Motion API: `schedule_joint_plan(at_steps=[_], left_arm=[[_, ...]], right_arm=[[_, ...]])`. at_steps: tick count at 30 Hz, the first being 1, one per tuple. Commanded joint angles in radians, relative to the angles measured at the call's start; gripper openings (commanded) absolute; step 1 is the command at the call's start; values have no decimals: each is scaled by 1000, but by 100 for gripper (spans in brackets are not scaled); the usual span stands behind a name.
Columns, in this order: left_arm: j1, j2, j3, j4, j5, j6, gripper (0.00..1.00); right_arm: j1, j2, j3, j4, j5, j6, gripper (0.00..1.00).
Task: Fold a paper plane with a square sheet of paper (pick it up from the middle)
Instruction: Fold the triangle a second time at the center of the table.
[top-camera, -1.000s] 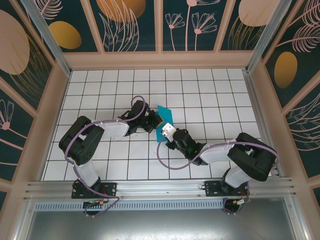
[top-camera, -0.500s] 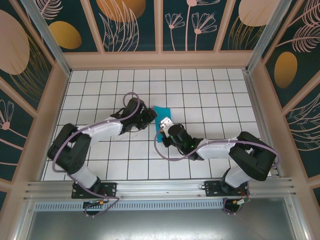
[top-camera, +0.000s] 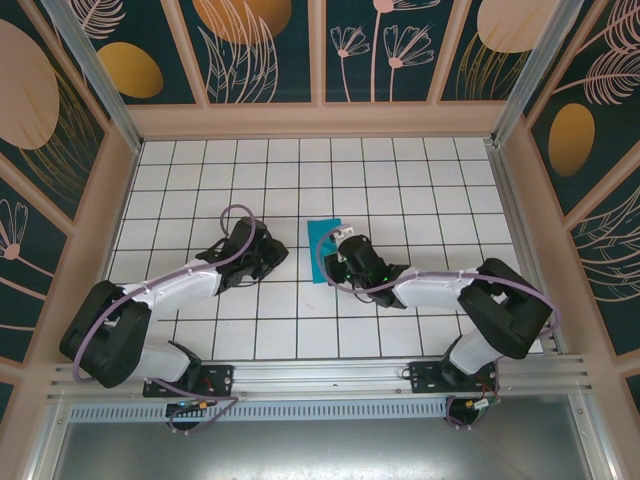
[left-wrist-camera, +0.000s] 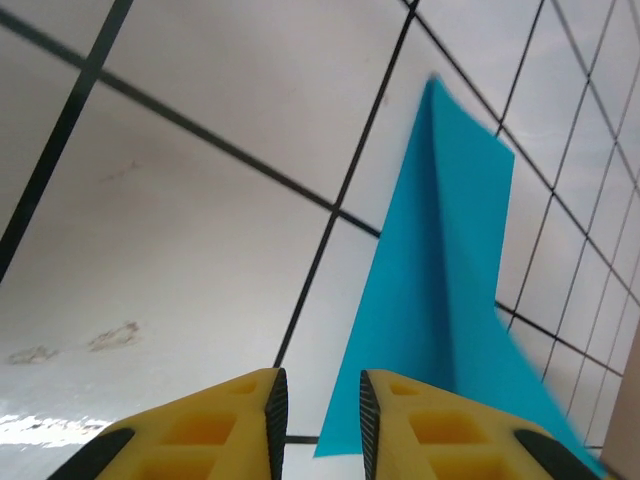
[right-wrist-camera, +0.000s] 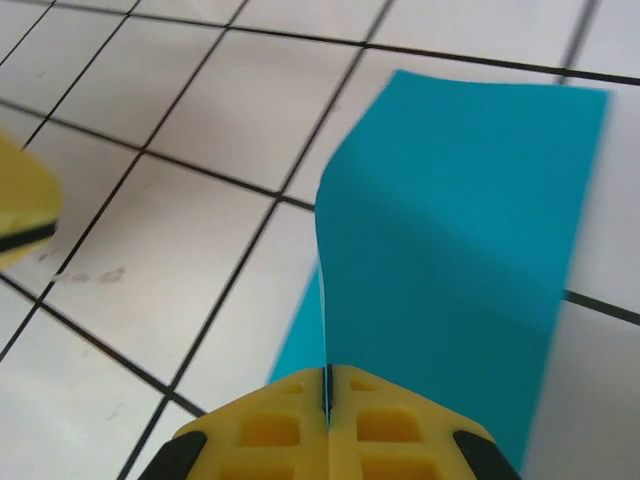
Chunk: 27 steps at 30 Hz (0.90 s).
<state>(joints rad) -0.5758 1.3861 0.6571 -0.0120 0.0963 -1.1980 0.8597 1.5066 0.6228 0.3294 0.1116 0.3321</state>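
Teal paper is lying on the counter, right fingers clamped tight on its near edge. Left fingers sit just left of the paper, cracked slightly apart, holding nothing.

White tiled floor — black grid lines, floral teal walls

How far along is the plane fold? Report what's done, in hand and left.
Done: the sheet of paper is folded into a narrower strip with a raised crease. In hand: the right gripper is shut on that crease edge; the left gripper sits apart, jaws slightly open and empty. Left: no pointed dart shape yet, so nose and wing folds likely remain.
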Motion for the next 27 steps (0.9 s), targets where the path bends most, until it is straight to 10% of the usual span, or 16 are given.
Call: schedule_joint_plan(at_steps=[1,14,27], left_arm=[[-2,-17,36,18,6,9,27],[-1,-238,36,-92,-210,31,30],[-1,-246,-24,-79,-171,12,28]], right_arm=[[-34,-89,74,-104,4,55,0],[53,-85,333,-408,362,321,0],[157,237,432,-400,200,493,0]])
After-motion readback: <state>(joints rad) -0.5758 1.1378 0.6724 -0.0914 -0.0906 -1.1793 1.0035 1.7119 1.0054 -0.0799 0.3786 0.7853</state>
